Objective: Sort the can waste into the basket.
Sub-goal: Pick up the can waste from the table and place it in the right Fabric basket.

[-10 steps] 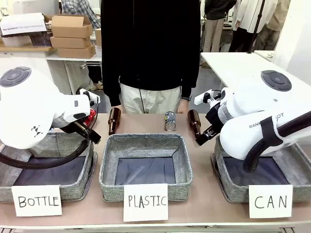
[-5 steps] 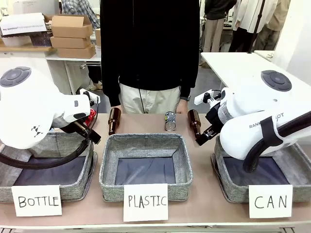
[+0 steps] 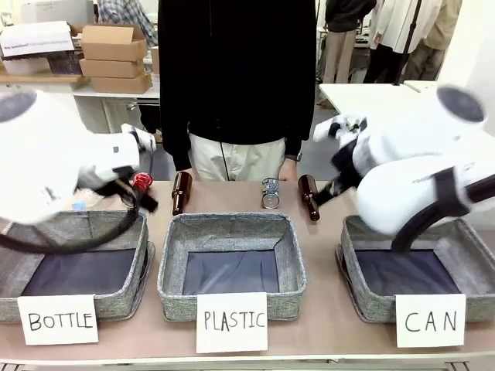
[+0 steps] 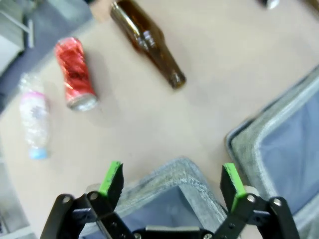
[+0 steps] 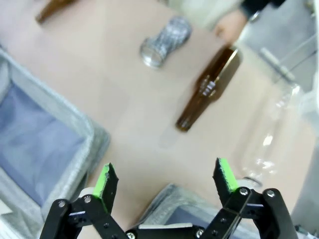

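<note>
Left wrist view: left gripper [image 4: 172, 175] stands with jaws apart and empty; the red can [image 4: 75, 74] lies on its side beyond it. Right gripper [image 5: 165, 174] is likewise apart and empty; the silver can [image 5: 166, 41] lies near a brown bottle [image 5: 207, 89]. Risk: a round can may roll out of the grip (or the bottle gets nudged). Cards [image 3: 231, 321] read BOTTLE, PLASTIC, CAN; the CAN basket [image 3: 371, 305] sits at the robot's right.

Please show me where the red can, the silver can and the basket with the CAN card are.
red can [image 4: 75, 74]: left wrist view, middle of its side.
silver can [image 5: 167, 39]: right wrist view, middle of its printed side.
CAN basket [image 3: 348, 267]: front view, on its left wall.
</note>
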`<state>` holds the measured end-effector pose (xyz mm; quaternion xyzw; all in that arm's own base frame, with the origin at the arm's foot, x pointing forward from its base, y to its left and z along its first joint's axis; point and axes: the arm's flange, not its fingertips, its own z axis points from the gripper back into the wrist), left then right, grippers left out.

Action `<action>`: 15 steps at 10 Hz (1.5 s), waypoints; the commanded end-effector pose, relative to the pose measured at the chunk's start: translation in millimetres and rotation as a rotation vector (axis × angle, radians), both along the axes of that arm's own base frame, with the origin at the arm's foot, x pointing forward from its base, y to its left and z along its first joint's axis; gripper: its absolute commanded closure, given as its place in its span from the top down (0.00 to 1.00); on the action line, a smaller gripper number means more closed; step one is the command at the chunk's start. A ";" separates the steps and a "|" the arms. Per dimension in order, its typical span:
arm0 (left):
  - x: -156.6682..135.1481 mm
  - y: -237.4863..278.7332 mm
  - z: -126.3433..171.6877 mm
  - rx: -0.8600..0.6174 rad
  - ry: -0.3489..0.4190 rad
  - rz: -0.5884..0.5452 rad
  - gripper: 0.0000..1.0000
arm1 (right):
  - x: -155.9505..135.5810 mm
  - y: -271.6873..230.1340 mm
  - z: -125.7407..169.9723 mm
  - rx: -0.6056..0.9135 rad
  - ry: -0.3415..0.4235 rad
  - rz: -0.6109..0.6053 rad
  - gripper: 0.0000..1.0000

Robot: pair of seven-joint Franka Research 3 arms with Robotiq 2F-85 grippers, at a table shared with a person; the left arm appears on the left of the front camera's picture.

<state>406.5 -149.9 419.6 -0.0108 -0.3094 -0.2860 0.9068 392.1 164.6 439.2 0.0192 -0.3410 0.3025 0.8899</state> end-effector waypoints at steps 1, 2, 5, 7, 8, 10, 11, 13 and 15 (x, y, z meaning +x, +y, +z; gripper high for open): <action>-44.6 5.9 93.0 -0.062 -0.069 0.013 1.00 | -37.7 -23.9 73.0 0.103 -0.010 -0.042 1.00; -71.3 8.4 110.8 -0.061 -0.013 -0.026 1.00 | -62.4 -34.4 87.9 0.100 0.053 -0.056 1.00; -68.7 2.9 117.0 -0.038 -0.041 -0.042 1.00 | -52.2 -34.3 97.6 0.075 -0.001 -0.070 1.00; -100.4 -1.1 131.1 -0.012 0.016 -0.118 1.00 | -71.1 -47.7 114.6 0.052 0.010 -0.102 1.00; -90.3 14.8 137.9 -0.323 0.125 -0.108 1.00 | -61.2 -52.3 112.7 0.326 0.203 -0.229 1.00; -73.6 78.7 144.5 -0.968 0.369 0.136 1.00 | -63.5 -106.8 113.6 0.872 0.668 -0.267 1.00; -69.8 109.9 135.0 -1.228 0.399 0.154 1.00 | -63.9 -136.1 108.3 1.063 0.762 -0.308 1.00; -68.8 151.0 110.0 -1.496 0.402 0.193 1.00 | -68.1 -196.5 92.6 1.494 0.714 -0.354 1.00; -74.7 175.5 86.4 -1.624 0.371 0.237 1.00 | -73.9 -225.3 77.0 1.684 0.638 -0.394 1.00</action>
